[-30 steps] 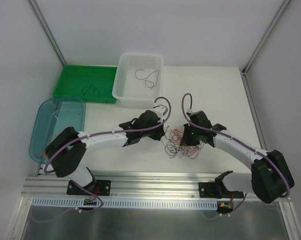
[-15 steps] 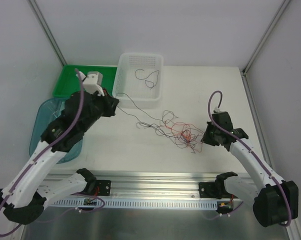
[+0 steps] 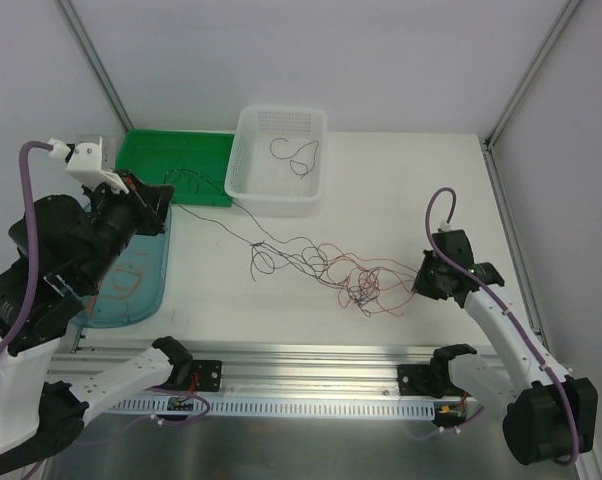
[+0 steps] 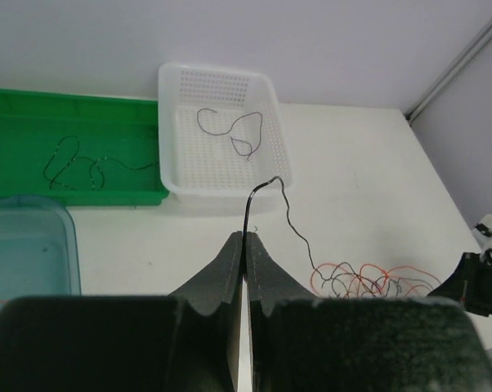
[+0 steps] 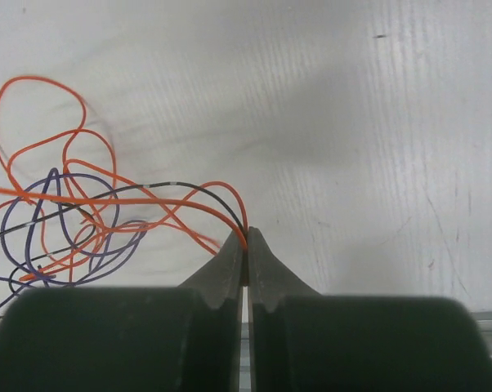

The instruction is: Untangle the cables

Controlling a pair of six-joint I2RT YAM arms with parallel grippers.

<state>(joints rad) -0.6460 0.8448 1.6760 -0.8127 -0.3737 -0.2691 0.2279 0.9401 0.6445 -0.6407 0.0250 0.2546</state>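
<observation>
- Left gripper (image 4: 244, 238) clamped tight on a black strand (image 4: 262, 184); I've swung it up and out, left of the white basket (image 3: 243, 150).
- Right gripper (image 5: 245, 233) pinches an orange strand (image 5: 107, 198), backed off to the basket's right.
- Cables (image 3: 356, 280) lie in front of the basket, stretched into a loose line; a second ago they were a tight clump.
- My read: the knot is opening but the black strand is still tangled.

I read this as a robotics lab test cell. Plain white table (image 3: 411, 190), grey panel walls (image 3: 381, 60) on aluminium posts (image 3: 530, 75), slotted mounting rail (image 3: 311, 365) at the near edge.
</observation>
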